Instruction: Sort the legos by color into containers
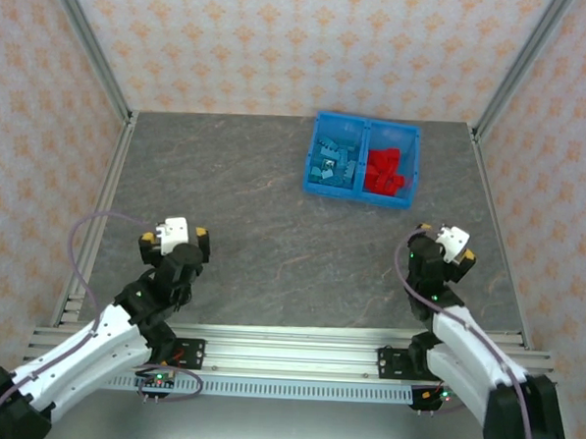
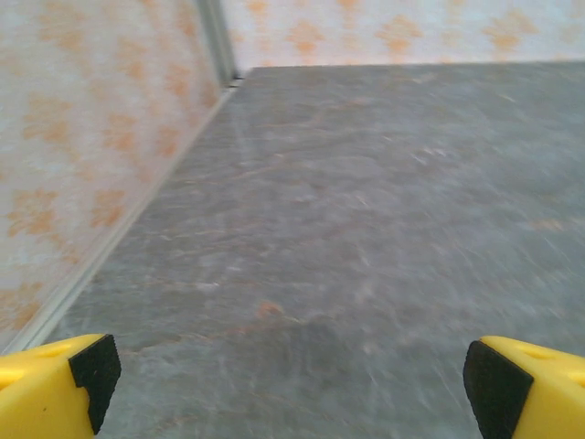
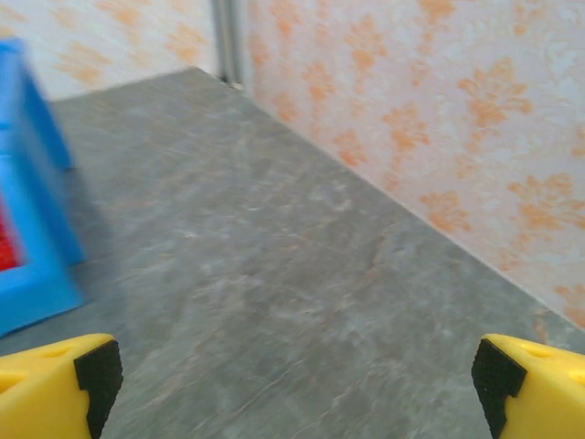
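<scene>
A blue two-compartment bin (image 1: 359, 197) stands at the back of the table, right of centre. Its left container holds several light blue legos (image 1: 332, 163); its right container holds several red legos (image 1: 387, 171). My left gripper (image 1: 177, 235) is raised at the near left, far from the bin, its yellow fingers (image 2: 55, 384) wide open over bare table. My right gripper (image 1: 447, 240) sits at the near right, below the bin, open with nothing between its fingertips (image 3: 539, 389). A corner of the bin (image 3: 32, 265) shows at the left edge of the right wrist view, with a sliver of red inside.
Patterned walls with metal corner posts (image 1: 95, 57) enclose the grey stone-look table (image 1: 253, 227) on three sides. An aluminium rail (image 1: 296, 343) carrying both arm bases runs along the near edge.
</scene>
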Robot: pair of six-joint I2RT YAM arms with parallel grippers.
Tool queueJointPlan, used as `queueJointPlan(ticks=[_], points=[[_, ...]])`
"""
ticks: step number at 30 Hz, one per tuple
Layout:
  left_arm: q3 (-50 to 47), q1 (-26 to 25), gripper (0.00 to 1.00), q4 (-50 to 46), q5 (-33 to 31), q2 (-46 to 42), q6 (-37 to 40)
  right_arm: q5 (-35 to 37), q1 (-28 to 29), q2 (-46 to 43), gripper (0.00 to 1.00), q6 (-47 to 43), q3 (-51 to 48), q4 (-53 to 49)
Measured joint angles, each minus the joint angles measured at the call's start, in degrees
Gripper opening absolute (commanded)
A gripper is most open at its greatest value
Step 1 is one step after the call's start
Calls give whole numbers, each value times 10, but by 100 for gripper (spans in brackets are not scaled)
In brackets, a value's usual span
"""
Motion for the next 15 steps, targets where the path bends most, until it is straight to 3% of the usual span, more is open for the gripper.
queueJointPlan(ticks=[7, 12, 15], points=[[-1, 148, 100, 219, 91, 185, 86, -82, -44, 278, 100, -41, 119, 136], [-7, 254, 100, 352, 206, 340, 103, -176, -67, 298, 99, -64, 99, 244], [9, 296, 100, 408, 279, 420, 101, -196, -75, 302, 99, -68, 87, 254]])
